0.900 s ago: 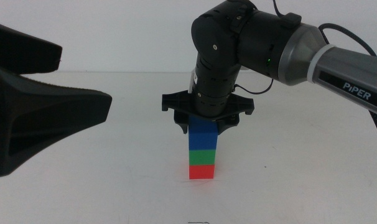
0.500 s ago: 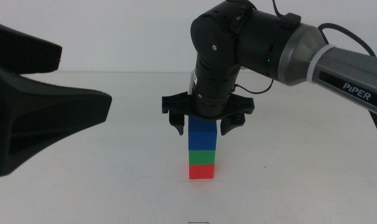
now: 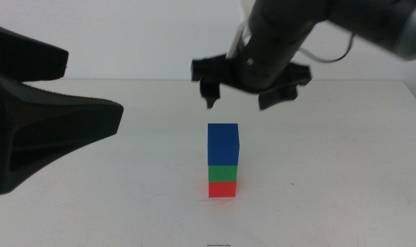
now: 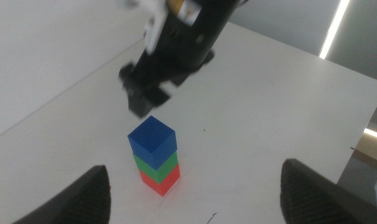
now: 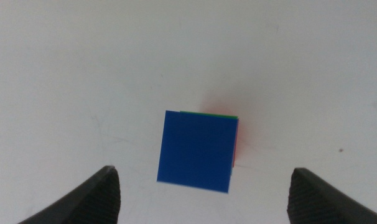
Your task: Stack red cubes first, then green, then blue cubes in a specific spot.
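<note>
A three-cube tower stands on the white table: the red cube [image 3: 222,189] at the bottom, the green cube [image 3: 223,173] on it, the blue cube [image 3: 224,145] on top. The left wrist view shows the same stack, with blue cube [image 4: 152,138] over green cube [image 4: 156,162] over red cube [image 4: 160,180]. My right gripper [image 3: 243,99] hovers open above the tower, clear of the blue cube [image 5: 196,150], which sits between its jaws in the right wrist view. My left gripper [image 4: 191,186] waits open at the left side, away from the stack.
The left arm's dark jaws [image 3: 50,130] fill the left edge of the middle view. The right arm [image 3: 311,27] reaches in from the upper right. The white tabletop [image 3: 331,178] stretches bare around the tower.
My right gripper has let go of the blue cube, spread its jaws and risen well above the tower. The stack has stayed in place. The left arm has not moved.
</note>
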`<state>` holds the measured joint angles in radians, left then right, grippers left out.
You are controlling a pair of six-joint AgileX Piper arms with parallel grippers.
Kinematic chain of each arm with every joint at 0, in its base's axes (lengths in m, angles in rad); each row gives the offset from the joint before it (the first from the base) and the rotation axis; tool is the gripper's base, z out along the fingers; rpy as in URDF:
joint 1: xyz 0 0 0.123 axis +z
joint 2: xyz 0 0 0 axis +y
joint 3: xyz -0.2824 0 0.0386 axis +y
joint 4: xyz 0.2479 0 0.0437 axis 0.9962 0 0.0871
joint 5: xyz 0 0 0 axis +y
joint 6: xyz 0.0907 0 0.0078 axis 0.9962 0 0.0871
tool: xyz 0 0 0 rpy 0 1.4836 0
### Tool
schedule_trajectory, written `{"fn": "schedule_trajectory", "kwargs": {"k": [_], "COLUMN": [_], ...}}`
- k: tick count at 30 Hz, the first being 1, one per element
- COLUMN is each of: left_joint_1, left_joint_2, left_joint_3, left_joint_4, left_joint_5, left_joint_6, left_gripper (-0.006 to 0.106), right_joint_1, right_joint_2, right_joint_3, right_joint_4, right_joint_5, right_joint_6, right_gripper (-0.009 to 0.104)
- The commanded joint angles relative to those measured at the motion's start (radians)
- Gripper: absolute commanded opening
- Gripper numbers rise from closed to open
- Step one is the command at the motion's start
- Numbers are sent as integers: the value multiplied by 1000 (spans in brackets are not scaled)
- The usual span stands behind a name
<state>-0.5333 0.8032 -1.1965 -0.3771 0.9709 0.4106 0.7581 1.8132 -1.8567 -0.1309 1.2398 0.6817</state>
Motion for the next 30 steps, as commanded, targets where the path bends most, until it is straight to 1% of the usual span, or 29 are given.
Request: {"fn": "schedule_trajectory", "kwargs": {"k": [1,6,11,14,18,21,24,28,30], "left_joint_1": [1,1,1,1,1,1,1,1,1], "left_joint_2": [-1,-1,-1,-1,-1,-1,-1,-1,-1], "left_joint_3": [-21,-21,-21,-21,-21,-21,-21,-21,-21], "left_joint_4": [-28,-28,-28,-28,-28,-28,-28,-28,-28], "left_joint_5": [-69,-69,-69,-69,-69,-69,-69,-69,-69], "left_joint_6": [-5,-5,-5,-5,-5,-5,-5,-5,-5], "left_gripper": [94,94,94,94,94,94,94,94,94], "right_joint_1": [-6,-66,-182,-271,-408,-515,-600,-670,-674], "right_joint_2": [-102,-244,-408,-529,-695,-810,-914,-986,-999], "right_joint_3": [-33,0,112,214,384,518,634,744,772], "right_joint_4": [-41,-8,17,39,95,114,155,224,227], "right_joint_5": [61,48,-7,-89,-237,-345,-449,-550,-570], "right_joint_6": [-41,-192,-348,-396,-471,-535,-585,-642,-656], "right_gripper": [72,72,72,72,72,72,75,82,84]}}
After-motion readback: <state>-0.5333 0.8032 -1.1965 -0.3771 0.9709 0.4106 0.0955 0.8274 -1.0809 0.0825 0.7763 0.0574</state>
